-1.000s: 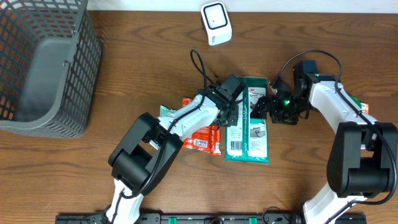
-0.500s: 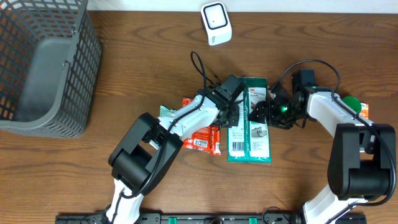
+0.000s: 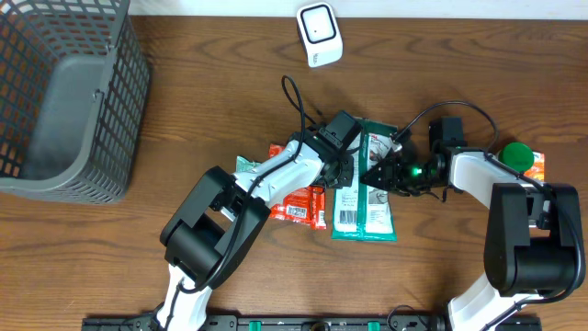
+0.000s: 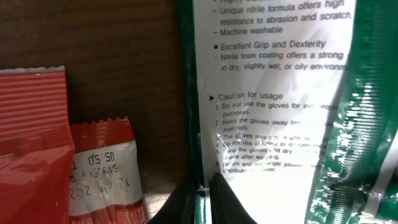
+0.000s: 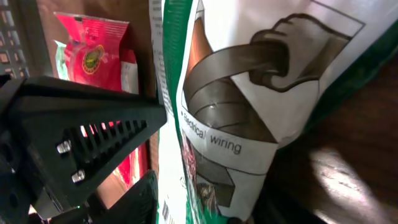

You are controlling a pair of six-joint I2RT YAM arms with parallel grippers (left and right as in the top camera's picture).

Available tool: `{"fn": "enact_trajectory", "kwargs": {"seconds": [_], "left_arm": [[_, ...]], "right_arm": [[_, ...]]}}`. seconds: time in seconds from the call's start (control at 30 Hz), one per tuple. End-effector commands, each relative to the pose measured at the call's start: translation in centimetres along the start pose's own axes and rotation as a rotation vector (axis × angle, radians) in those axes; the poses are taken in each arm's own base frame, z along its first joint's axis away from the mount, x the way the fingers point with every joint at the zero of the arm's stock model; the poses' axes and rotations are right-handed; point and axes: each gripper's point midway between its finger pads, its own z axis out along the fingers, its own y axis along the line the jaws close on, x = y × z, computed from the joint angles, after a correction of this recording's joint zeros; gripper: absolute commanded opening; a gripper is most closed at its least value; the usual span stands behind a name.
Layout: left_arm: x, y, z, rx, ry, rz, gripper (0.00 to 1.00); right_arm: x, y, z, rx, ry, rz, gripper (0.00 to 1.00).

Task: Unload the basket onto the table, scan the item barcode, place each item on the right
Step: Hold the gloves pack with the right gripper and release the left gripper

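A green and white glove package (image 3: 366, 188) lies mid-table, its barcode (image 3: 346, 217) on the white label at the near end. My left gripper (image 3: 345, 164) is shut on the package's left edge; in the left wrist view the black fingers (image 4: 227, 204) pinch the printed label (image 4: 273, 93). My right gripper (image 3: 378, 175) comes in from the right. Its fingers (image 5: 140, 199) stand on either side of the raised, bulging package (image 5: 236, 112) and press against it. The white scanner (image 3: 319, 34) stands at the back edge, apart from both grippers.
Red snack packets (image 3: 299, 202) lie just left of the package, also red in the left wrist view (image 4: 37, 149). A grey wire basket (image 3: 64, 92) fills the far left. A green-capped item (image 3: 516, 154) sits by the right arm. The left arm's black frame (image 5: 74, 124) crowds the right wrist view.
My right gripper has slid left from beside the package onto it and its jaws have narrowed around it. The package's upper part has shifted a little. The left gripper has held still.
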Motion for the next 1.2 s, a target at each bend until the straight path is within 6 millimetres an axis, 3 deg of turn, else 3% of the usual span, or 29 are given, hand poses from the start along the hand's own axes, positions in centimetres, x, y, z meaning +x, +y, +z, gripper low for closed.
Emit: {"fn": "enact_trajectory", "kwargs": {"seconds": [0.0, 0.13, 0.4, 0.57, 0.6, 0.67, 0.83, 1.0, 1.17], "left_arm": [[1.8, 1.2, 1.4, -0.034, 0.059, 0.003, 0.12], [1.8, 1.2, 1.4, -0.032, 0.057, 0.004, 0.11], [1.8, 1.2, 1.4, -0.032, 0.056, 0.004, 0.12], [1.8, 1.2, 1.4, -0.031, 0.056, 0.004, 0.11], [1.8, 1.2, 1.4, -0.031, 0.056, 0.004, 0.12], [1.7, 1.2, 1.4, -0.031, 0.055, 0.004, 0.11], [1.5, 1.0, 1.4, -0.025, 0.047, 0.005, 0.12], [1.3, 0.9, 1.3, -0.020, 0.039, 0.005, 0.12], [-0.8, -0.3, -1.3, 0.021, -0.029, 0.043, 0.13]], "right_arm": [[0.9, 0.4, 0.3, -0.054, 0.022, -0.024, 0.45], [0.9, 0.4, 0.3, -0.054, 0.019, -0.030, 0.46], [0.9, 0.3, 0.8, -0.069, -0.002, -0.056, 0.36], [0.9, 0.6, 0.8, -0.088, -0.005, -0.066, 0.35], [0.9, 0.6, 0.8, -0.088, -0.005, -0.066, 0.31], [0.9, 0.6, 0.9, -0.091, -0.004, -0.065, 0.01], [0.8, 0.5, 0.9, -0.086, -0.009, -0.072, 0.01], [1.1, -1.2, 0.9, 0.012, 0.000, -0.047, 0.08], [1.3, -1.0, 0.9, -0.005, 0.005, -0.041, 0.01]]}}
